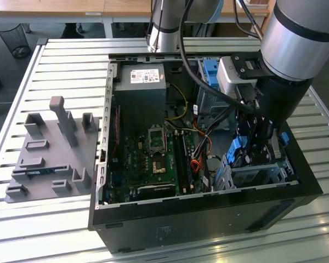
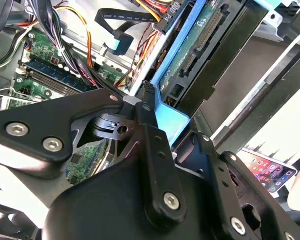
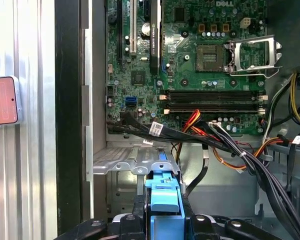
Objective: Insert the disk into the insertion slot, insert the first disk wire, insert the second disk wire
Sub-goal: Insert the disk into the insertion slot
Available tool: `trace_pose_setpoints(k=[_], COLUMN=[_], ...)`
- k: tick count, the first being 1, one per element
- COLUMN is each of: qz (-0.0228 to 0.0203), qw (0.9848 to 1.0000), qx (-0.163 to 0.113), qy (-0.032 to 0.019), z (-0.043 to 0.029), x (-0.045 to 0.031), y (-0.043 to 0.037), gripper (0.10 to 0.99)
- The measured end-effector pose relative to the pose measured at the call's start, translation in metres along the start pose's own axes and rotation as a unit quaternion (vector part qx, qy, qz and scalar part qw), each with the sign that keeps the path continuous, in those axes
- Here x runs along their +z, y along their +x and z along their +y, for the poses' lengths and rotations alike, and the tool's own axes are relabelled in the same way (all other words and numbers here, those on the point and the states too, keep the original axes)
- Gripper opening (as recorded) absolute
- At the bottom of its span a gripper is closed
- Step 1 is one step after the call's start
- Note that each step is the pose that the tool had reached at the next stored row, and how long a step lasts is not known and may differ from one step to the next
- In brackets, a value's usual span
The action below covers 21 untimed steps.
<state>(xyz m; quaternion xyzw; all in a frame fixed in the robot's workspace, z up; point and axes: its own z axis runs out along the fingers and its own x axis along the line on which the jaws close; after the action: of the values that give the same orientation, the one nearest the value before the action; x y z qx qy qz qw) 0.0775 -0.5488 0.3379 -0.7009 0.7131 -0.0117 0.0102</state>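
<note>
Claw (image 3: 163, 217): half open around the disk (image 3: 162, 192).
Slot (image 3: 121, 166): in a case (image 1: 208, 224) corner.
Risk: disk could be jammed on wires (image 3: 235, 147) if tilted.

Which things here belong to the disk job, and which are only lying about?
Job:
gripper, half open around the disk
insertion slot
cables

Lying about:
phone
grey fixture plate
waste bin
</note>
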Motion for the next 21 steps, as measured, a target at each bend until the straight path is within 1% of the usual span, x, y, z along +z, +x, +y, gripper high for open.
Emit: trace_pose_setpoints(k=[10, 12, 13, 18, 19, 21], qz=[-0.0001, 0.0001, 0.0000, 0.0000, -0.0001, -0.0001], qw=[1.0000, 1.0000, 1.0000, 1.0000, 1.0000, 1.0000], qx=[0.000, 0.000, 0.000, 0.000, 0.000, 0.000], qy=[0.0000, 0.0000, 0.0000, -0.0002, -0.0008, -0.0038], z=[0.0001, 0.0001, 0.0001, 0.0000, -0.0004, -0.0013], x=[0.0031, 0.0032, 0.0033, 0.0034, 0.0034, 0.0032], y=[0.0000, 0.0000, 0.0000, 0.0000, 0.0000, -0.0001], gripper=[0.365, 0.376, 0.439, 0.439, 0.439, 0.439])
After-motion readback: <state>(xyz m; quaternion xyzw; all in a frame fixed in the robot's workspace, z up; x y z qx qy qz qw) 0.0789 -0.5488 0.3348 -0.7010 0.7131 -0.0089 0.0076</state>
